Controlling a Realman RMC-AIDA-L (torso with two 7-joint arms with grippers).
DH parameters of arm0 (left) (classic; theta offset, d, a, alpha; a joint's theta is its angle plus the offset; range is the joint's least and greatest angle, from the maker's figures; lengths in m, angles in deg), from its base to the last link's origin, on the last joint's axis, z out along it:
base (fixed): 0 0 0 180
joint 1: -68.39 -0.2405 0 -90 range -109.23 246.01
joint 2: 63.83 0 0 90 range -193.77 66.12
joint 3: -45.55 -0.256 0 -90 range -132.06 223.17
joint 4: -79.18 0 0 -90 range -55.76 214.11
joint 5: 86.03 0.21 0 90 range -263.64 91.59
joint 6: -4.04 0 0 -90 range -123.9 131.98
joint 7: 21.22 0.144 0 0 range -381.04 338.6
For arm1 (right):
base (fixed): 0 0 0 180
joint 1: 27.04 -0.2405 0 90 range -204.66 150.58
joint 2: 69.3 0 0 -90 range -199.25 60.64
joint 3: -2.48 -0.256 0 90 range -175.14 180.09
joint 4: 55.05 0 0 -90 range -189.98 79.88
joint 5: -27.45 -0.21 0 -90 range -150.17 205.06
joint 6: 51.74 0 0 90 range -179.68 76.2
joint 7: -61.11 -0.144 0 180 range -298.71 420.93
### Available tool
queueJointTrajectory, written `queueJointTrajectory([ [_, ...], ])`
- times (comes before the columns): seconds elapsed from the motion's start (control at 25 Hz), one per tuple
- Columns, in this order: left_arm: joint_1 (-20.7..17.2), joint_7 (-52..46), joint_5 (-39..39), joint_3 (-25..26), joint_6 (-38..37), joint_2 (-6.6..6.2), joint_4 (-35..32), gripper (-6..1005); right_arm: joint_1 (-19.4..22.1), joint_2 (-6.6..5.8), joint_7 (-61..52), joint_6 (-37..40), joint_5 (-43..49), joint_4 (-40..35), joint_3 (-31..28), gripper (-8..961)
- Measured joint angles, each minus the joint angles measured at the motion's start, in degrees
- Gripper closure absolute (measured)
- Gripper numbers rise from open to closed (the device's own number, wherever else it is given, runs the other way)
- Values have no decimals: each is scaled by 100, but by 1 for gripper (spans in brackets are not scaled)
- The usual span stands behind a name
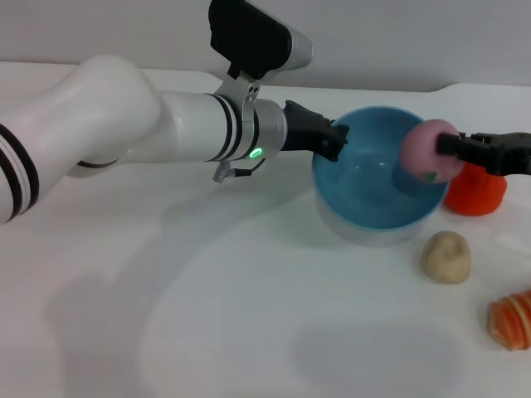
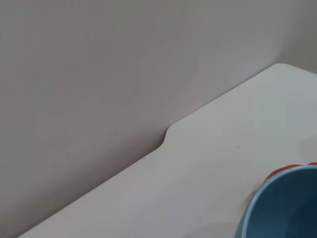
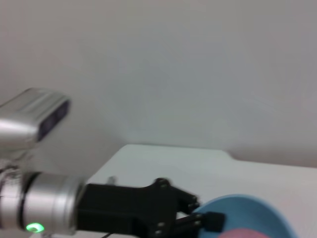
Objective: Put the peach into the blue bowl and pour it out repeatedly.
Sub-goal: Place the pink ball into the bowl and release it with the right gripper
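we see the left gripper reaching level across the table, clamped on the blue bowl rim; the right gripper pinches the peach above the bowl's right edge.

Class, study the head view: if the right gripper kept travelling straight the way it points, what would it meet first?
The right gripper, holding the peach over the blue bowl, points toward the left gripper gripping the far rim; probably that, though depth is unclear.
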Motion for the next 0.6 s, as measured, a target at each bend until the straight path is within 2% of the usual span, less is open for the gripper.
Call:
queueJointTrajectory([
  [0.44, -43, -1, 2, 6, -3, -5, 25, 1000, -4, 14, 209, -142, -21, 95, -16, 728],
  [0.52, -46, -1, 1, 6, 7, -6, 25, 1000, -7, 14, 218, -144, -30, 104, -23, 508],
  [0.6, -53, 1, 1, 4, 21, -5, 25, 1000, 11, 14, 220, -133, -66, 92, -54, 508],
])
